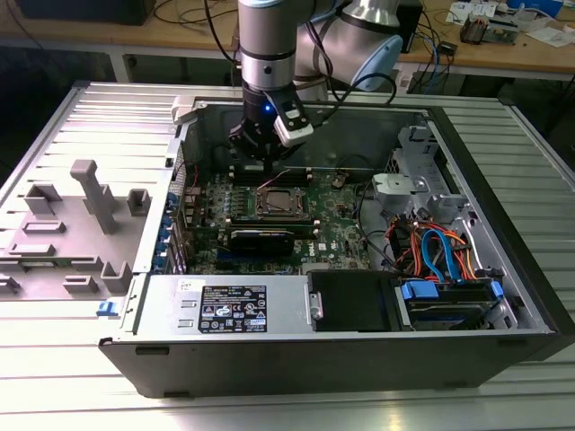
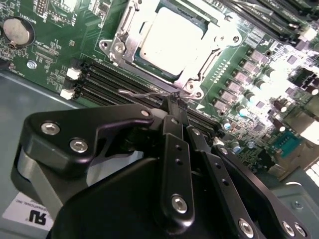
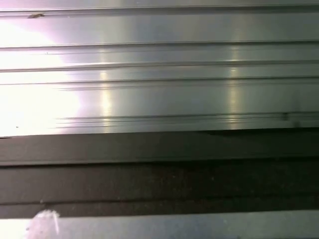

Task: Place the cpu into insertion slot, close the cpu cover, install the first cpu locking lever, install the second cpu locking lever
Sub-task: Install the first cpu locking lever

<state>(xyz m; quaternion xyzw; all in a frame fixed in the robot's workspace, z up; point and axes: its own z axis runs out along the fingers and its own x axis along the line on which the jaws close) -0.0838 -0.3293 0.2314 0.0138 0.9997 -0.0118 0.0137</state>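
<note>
The cpu (image 2: pixel 172 35) lies flat in the insertion slot (image 1: pixel 283 205) on the green board, its silver top showing bright. The cpu cover (image 2: pixel 218 37) is down around it as a metal frame. A thin wire locking lever (image 2: pixel 144 93) runs along the socket's edge beside the memory slots. My gripper (image 2: pixel 175 102) has its black fingers (image 2: pixel 172 124) pressed together, and their tips meet the lever's hooked end. In the exterior view the gripper (image 1: pixel 260 154) hangs inside the open computer case just behind the socket.
Long black memory slots (image 2: pixel 114 79) and a coin battery (image 2: pixel 17 31) flank the socket. A black card (image 1: pixel 260 238), a power supply (image 1: pixel 229 305) and drive cables (image 1: pixel 440 251) crowd the case. A grey fixture tray (image 1: pixel 81 224) sits at the exterior view's left.
</note>
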